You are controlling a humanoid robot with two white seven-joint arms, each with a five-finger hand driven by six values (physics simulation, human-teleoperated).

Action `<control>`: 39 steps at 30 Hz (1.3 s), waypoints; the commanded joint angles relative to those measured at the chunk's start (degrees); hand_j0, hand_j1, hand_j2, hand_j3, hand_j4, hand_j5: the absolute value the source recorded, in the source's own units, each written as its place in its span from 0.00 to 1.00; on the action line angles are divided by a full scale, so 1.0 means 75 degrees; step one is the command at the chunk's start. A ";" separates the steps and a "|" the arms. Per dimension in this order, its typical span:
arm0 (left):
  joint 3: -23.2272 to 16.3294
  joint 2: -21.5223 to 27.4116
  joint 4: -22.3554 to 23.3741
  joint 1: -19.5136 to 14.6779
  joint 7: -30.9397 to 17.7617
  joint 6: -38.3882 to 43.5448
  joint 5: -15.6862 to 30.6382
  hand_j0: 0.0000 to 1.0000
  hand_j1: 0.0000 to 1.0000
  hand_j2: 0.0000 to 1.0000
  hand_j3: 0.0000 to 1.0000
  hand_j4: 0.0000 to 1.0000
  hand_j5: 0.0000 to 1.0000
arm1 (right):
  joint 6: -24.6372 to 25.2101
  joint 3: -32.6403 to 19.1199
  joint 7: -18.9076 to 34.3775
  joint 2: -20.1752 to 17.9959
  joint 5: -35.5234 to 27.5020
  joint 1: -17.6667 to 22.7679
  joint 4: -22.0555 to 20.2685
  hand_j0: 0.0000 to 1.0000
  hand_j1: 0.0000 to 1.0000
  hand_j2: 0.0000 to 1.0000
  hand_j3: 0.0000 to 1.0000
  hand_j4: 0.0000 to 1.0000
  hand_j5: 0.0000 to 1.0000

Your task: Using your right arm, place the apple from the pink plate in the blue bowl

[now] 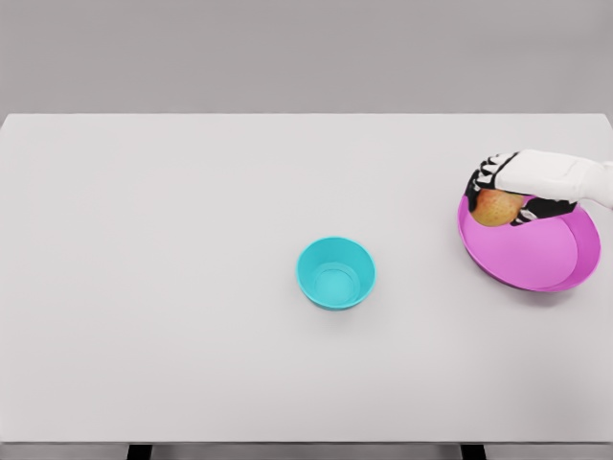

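Currently my right hand (506,190) has its fingers curled around the apple (493,206) at the far left edge of the pink plate (536,259). I note the blue bowl (335,273) lies well apart, leftward and nearer me.

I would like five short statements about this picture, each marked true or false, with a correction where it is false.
1. The right hand has its fingers curled around the apple. True.
2. The apple already lies in the blue bowl. False: the bowl holds nothing; the apple is at the pink plate.
3. The pink plate is at the right side of the table. True.
4. The blue bowl touches the pink plate. False: bare table lies between them.
5. The left hand holds the bowl. False: no left hand is in view.
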 commanded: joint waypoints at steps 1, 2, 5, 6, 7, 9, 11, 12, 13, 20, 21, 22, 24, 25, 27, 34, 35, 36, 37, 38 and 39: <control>0.0000 0.0000 -0.0004 0.0000 0.0004 0.0000 -0.0001 1.00 1.00 1.00 1.00 1.00 1.00 | 0.0027 -0.0008 -0.0001 0.0006 -0.0072 0.0000 -0.0653 0.42 0.42 0.42 0.42 0.42 0.42; 0.0000 0.0000 0.0007 0.0000 0.0004 0.0000 -0.0001 1.00 1.00 1.00 1.00 1.00 1.00 | 0.0027 -0.0019 -0.0001 0.0018 -0.0072 0.0000 -0.0887 0.42 0.42 0.42 0.42 0.42 0.42; 0.0000 0.0000 -0.0004 0.0000 0.0004 0.0000 -0.0001 1.00 1.00 1.00 1.00 1.00 1.00 | 0.0027 -0.0055 -0.0001 0.0181 -0.0072 0.0012 -0.1286 0.42 0.42 0.42 0.42 0.42 0.42; 0.0000 0.0000 -0.0004 0.0000 -0.0008 0.0000 -0.0001 1.00 1.00 1.00 1.00 1.00 1.00 | 0.0027 -0.0043 -0.0001 0.0346 -0.0072 0.0035 -0.1298 0.42 0.42 0.42 0.42 0.42 0.42; 0.0000 0.0000 -0.0004 0.0000 0.0004 0.0000 -0.0001 1.00 1.00 1.00 1.00 1.00 1.00 | 0.0027 -0.0031 -0.0001 0.0498 -0.0072 0.0035 -0.1345 0.42 0.42 0.42 0.42 0.42 0.42; 0.0000 0.0000 -0.0004 0.0000 0.0004 0.0000 -0.0001 1.00 1.00 1.00 1.00 1.00 1.00 | 0.0027 -0.0031 -0.0001 0.0896 -0.0072 0.0082 -0.1556 0.42 0.42 0.42 0.42 0.42 0.42; 0.0000 0.0000 0.0007 0.0000 0.0004 0.0000 -0.0001 1.00 1.00 1.00 1.00 1.00 1.00 | 0.0027 -0.0020 -0.0001 0.0979 -0.0084 0.0105 -0.1697 0.42 0.42 0.42 0.42 0.42 0.42; 0.0000 0.0000 0.0007 0.0000 0.0004 0.0000 -0.0001 1.00 1.00 1.00 1.00 1.00 1.00 | 0.0027 0.0004 -0.0001 0.1002 -0.0084 0.0117 -0.1814 0.42 0.42 0.42 0.42 0.42 0.42; 0.0000 0.0000 0.0007 0.0000 0.0004 0.0000 -0.0001 1.00 1.00 1.00 1.00 1.00 1.00 | 0.0027 0.0027 -0.0001 0.1026 -0.0084 0.0117 -0.1954 0.42 0.42 0.42 0.42 0.42 0.42; 0.0000 0.0000 0.0007 0.0000 -0.0008 0.0000 -0.0001 1.00 1.00 1.00 1.00 1.00 1.00 | 0.0027 0.0215 -0.0001 0.1623 -0.0061 0.0246 -0.2060 0.42 0.42 0.42 0.42 0.42 0.42; 0.0000 0.0000 0.0007 0.0000 0.0004 0.0000 -0.0001 1.00 1.00 1.00 1.00 1.00 1.00 | 0.0027 0.0308 -0.0001 0.1635 -0.0061 0.0246 -0.2060 0.42 0.42 0.42 0.42 0.42 0.42; 0.0000 0.0000 -0.0004 0.0000 0.0004 0.0000 -0.0001 1.00 1.00 1.00 1.00 1.00 1.00 | 0.0027 0.0390 -0.0001 0.1670 -0.0049 0.0246 -0.2072 0.42 0.42 0.42 0.42 0.42 0.42; 0.0000 0.0000 -0.0004 0.0000 0.0004 0.0000 -0.0001 1.00 1.00 1.00 1.00 1.00 1.00 | 0.0027 0.0543 -0.0001 0.1717 -0.0037 0.0234 -0.2060 0.42 0.42 0.42 0.42 0.42 0.42; 0.0000 0.0000 -0.0004 0.0000 0.0004 0.0000 -0.0001 1.00 1.00 1.00 1.00 1.00 1.00 | 0.0027 0.0590 -0.0001 0.1822 0.0021 0.0234 -0.2060 0.42 0.42 0.42 0.42 0.42 0.42; 0.0000 0.0000 -0.0004 0.0000 0.0004 0.0000 -0.0001 1.00 1.00 1.00 1.00 1.00 1.00 | 0.0027 0.0730 -0.0001 0.1869 0.0115 0.0223 -0.2060 0.42 0.42 0.42 0.42 0.42 0.42; 0.0000 0.0000 0.0007 0.0000 0.0004 0.0000 -0.0001 1.00 1.00 1.00 1.00 1.00 1.00 | 0.0027 0.0953 -0.0001 0.2080 0.0197 0.0141 -0.2048 0.43 0.43 0.43 0.43 0.43 0.43; 0.0000 0.0000 -0.0004 0.0000 0.0004 0.0000 -0.0001 1.00 1.00 1.00 1.00 1.00 1.00 | 0.0027 0.0953 -0.0001 0.2080 0.0209 0.0141 -0.2048 0.43 0.43 0.43 0.43 0.43 0.43; 0.0000 0.0000 0.0007 0.0000 0.0004 0.0000 -0.0001 1.00 1.00 1.00 1.00 1.00 1.00 | 0.0027 0.0953 -0.0001 0.2080 0.0220 0.0141 -0.2037 0.44 0.44 0.44 0.44 0.44 0.44; 0.0000 0.0000 -0.0004 0.0000 -0.0008 0.0000 -0.0001 1.00 1.00 1.00 1.00 1.00 1.00 | 0.0027 0.0942 -0.0001 0.2080 0.0232 0.0129 -0.2025 0.59 0.59 0.59 0.59 0.59 0.59; 0.0000 0.0000 -0.0004 0.0000 0.0004 0.0000 -0.0001 1.00 1.00 1.00 1.00 1.00 1.00 | 0.0027 0.0930 -0.0001 0.2080 0.0232 0.0141 -0.2025 1.00 1.00 1.00 1.00 1.00 1.00; 0.0000 0.0000 -0.0004 0.0000 0.0004 0.0000 -0.0001 1.00 1.00 1.00 1.00 1.00 1.00 | 0.0027 0.0930 -0.0001 0.2069 0.0232 0.0141 -0.2048 1.00 1.00 1.00 1.00 1.00 1.00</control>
